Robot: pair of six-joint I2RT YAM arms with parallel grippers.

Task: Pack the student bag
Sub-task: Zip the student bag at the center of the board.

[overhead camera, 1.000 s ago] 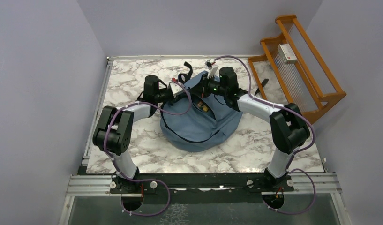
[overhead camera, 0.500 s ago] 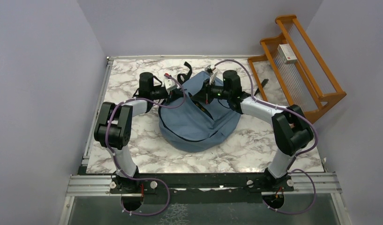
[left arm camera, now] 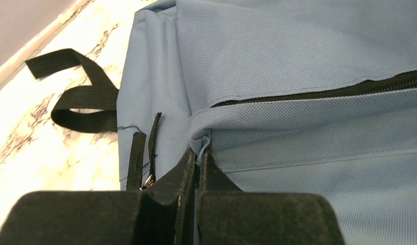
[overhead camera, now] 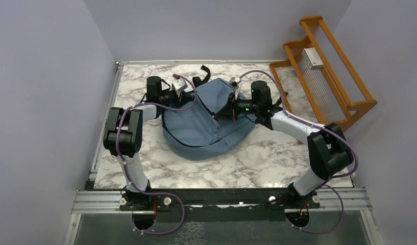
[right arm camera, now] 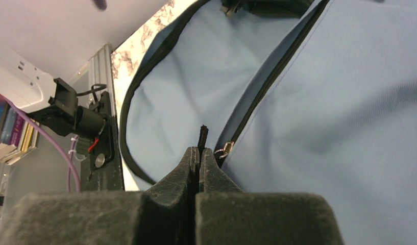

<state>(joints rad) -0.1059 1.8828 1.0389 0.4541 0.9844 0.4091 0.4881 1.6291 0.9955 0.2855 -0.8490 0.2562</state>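
Observation:
The slate-blue student bag (overhead camera: 201,125) lies flat in the middle of the marble table, its black straps (overhead camera: 202,76) trailing toward the back. My left gripper (overhead camera: 189,92) is at the bag's back left corner, shut on a pinch of blue fabric (left arm camera: 201,145) at the end of the dark zipper line (left arm camera: 318,92). My right gripper (overhead camera: 225,113) sits over the bag's right half. It is shut on a black zipper pull tab (right arm camera: 202,133), beside a small metal slider (right arm camera: 226,148). No opening into the bag shows.
A wooden rack (overhead camera: 328,76) stands at the back right, holding a white box (overhead camera: 312,57). A small black object (overhead camera: 287,92) lies on the table beside it. Black straps (left arm camera: 83,97) lie on the marble left of the bag. A metal rail (overhead camera: 221,200) runs along the near edge.
The left gripper pulled the bag's corner leftward and back. The right gripper moved nearer along the zipper line. The gap that showed items inside has closed, and the bag shifted left.

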